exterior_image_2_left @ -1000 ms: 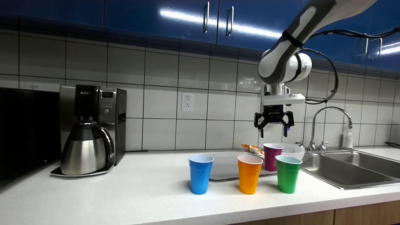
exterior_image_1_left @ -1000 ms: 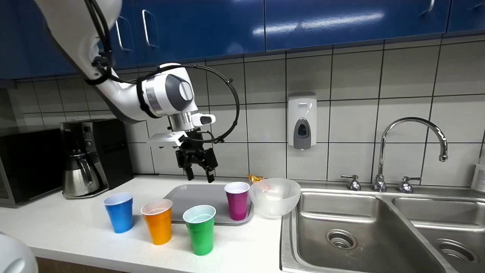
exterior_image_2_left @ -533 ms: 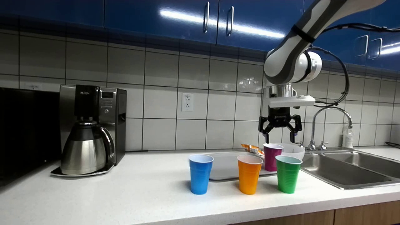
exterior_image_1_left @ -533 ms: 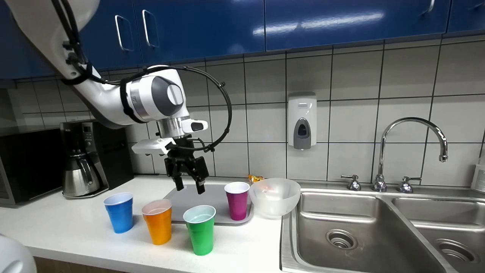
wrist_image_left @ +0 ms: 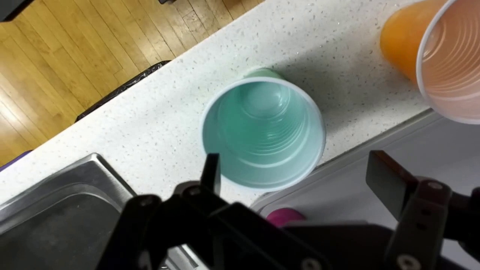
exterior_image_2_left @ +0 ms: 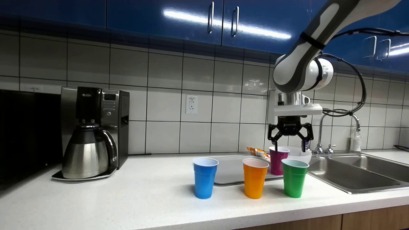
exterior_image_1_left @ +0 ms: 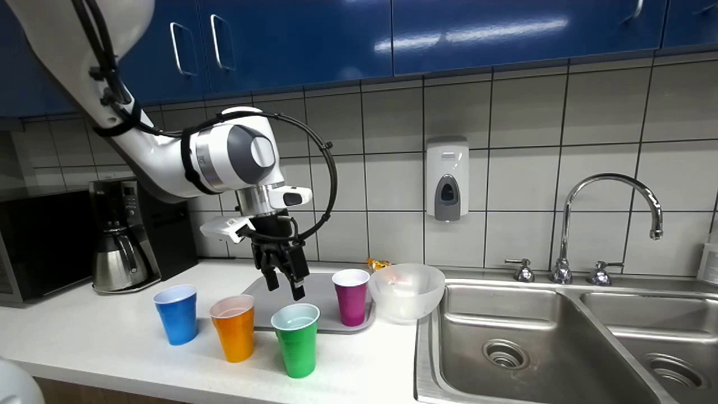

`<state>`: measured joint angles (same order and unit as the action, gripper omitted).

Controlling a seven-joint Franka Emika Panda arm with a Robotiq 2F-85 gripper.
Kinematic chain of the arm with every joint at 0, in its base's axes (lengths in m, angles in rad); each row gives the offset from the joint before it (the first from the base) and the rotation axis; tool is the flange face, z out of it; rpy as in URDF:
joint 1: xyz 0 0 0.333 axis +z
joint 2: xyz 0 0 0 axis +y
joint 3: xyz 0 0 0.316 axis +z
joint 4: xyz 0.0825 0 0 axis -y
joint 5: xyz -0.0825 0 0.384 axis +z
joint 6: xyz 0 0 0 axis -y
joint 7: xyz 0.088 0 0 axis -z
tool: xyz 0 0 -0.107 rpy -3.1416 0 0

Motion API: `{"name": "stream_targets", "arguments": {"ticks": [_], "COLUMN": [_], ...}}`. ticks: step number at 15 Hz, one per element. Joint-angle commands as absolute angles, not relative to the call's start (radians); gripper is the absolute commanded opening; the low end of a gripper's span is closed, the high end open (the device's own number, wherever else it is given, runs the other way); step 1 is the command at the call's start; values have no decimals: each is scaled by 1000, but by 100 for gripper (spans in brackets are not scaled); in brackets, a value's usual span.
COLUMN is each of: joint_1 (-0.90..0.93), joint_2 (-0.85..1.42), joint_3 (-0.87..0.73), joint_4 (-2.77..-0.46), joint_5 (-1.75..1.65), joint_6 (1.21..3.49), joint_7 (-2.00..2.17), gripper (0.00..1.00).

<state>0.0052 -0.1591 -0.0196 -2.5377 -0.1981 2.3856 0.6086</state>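
My gripper (exterior_image_1_left: pixel 286 288) hangs open above the counter, with nothing between its fingers. Nearest to it is a green cup (exterior_image_1_left: pixel 297 342), upright on the counter, apart from the fingers. In the wrist view that green cup (wrist_image_left: pixel 262 123) shows its pale inside just ahead of the left finger (wrist_image_left: pixel 212 170). An orange cup (exterior_image_2_left: pixel 254 180) and a blue cup (exterior_image_2_left: pixel 204 180) stand beside it in a row. Behind them a purple cup (exterior_image_1_left: pixel 352 303) stands on a grey tray (exterior_image_1_left: pixel 325 286); in the wrist view the gripper hides most of this purple cup (wrist_image_left: pixel 285 216).
A translucent bowl (exterior_image_1_left: pixel 409 297) sits beside the tray, with an orange wrapper (exterior_image_2_left: pixel 258 152) behind. The steel sink (exterior_image_1_left: pixel 505 314) and tap (exterior_image_1_left: pixel 608 178) lie past it. A coffee maker (exterior_image_2_left: pixel 92 134) stands at the far end, and blue cabinets (exterior_image_1_left: pixel 308 33) hang overhead.
The gripper has come down toward the counter and closer to the green cup, shifting right in an exterior view. It has stayed open, and the cups have kept their places.
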Motion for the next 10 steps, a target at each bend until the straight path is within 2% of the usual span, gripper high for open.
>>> {"name": "stream_targets", "arguments": {"ticks": [1, 10], "joint_1": [-26, -6], "joint_2": [-132, -4], "joint_3": [9, 5], "joint_4": [-2550, -2526], "joint_5": [-205, -239], "joint_6": [2440, 2537], "joint_7": [664, 736], "gripper": [100, 100]}}
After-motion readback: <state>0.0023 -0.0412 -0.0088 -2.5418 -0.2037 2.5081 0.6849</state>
